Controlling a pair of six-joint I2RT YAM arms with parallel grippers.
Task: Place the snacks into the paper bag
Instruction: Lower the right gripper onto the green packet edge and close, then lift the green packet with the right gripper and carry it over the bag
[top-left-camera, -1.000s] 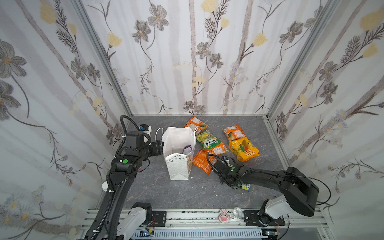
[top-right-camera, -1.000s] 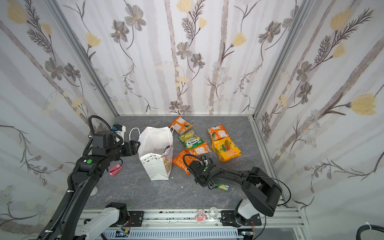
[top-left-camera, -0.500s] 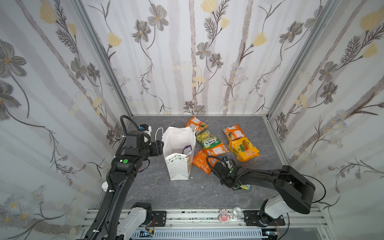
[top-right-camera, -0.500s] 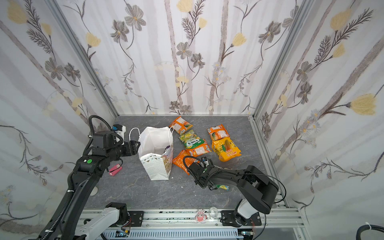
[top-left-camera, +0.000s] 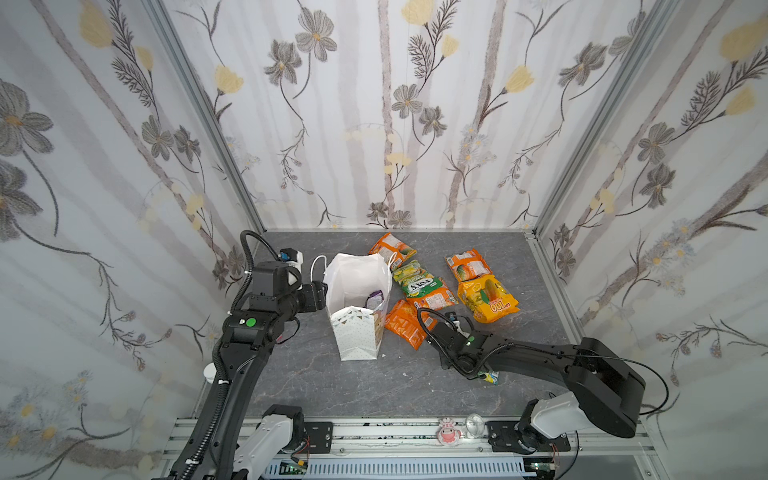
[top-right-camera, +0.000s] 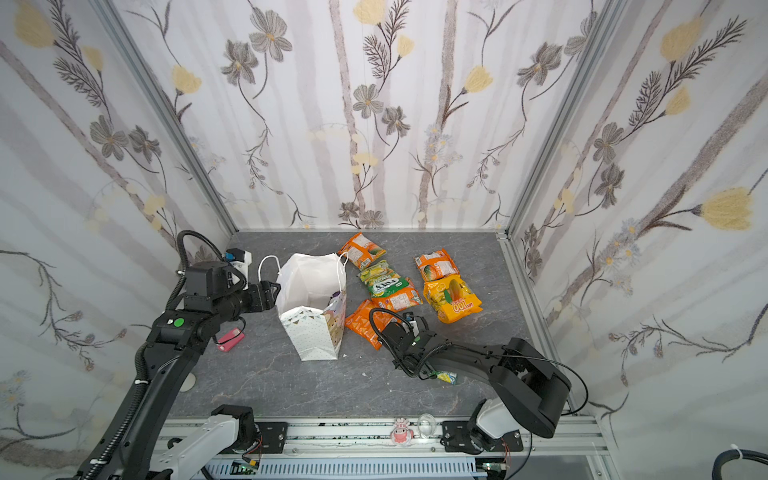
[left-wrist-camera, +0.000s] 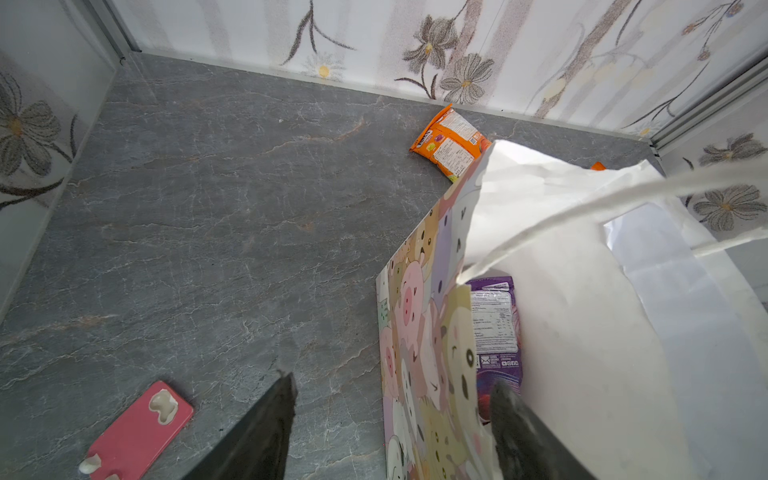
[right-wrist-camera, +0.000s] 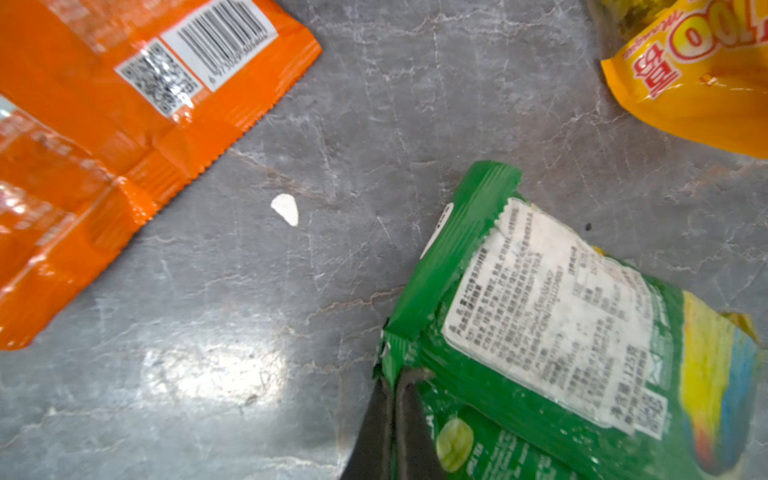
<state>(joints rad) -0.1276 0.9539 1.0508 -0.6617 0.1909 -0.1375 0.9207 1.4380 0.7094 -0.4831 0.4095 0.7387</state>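
Worktop: carries the bag and seven packets outside it. Loading is judged barely begun.
Paper bag: stands upright left of the middle, mouth open upward, ready to receive.
Left gripper: jaws wide apart, straddling the bag wall that faces the left edge. They do not visibly pinch the wall.
Right gripper: jaws closed together on the edge seam of the green packet, low over the worktop towards the front edge.
Yellow packet: lies flat toward the right edge. Not loaded.
Orange packets: four, all outside the bag. One is just beside the bag, one near the rear edge, one behind the yellow packet and one partly under the green-yellow packet.
Green-yellow packet: lies flat between the bag and the yellow packet. Not loaded.
Green packet: gripped at one edge. Whether it is clear of the worktop cannot be told. Judged next to go in.
Purple packet: inside the bag, the only one seen there.
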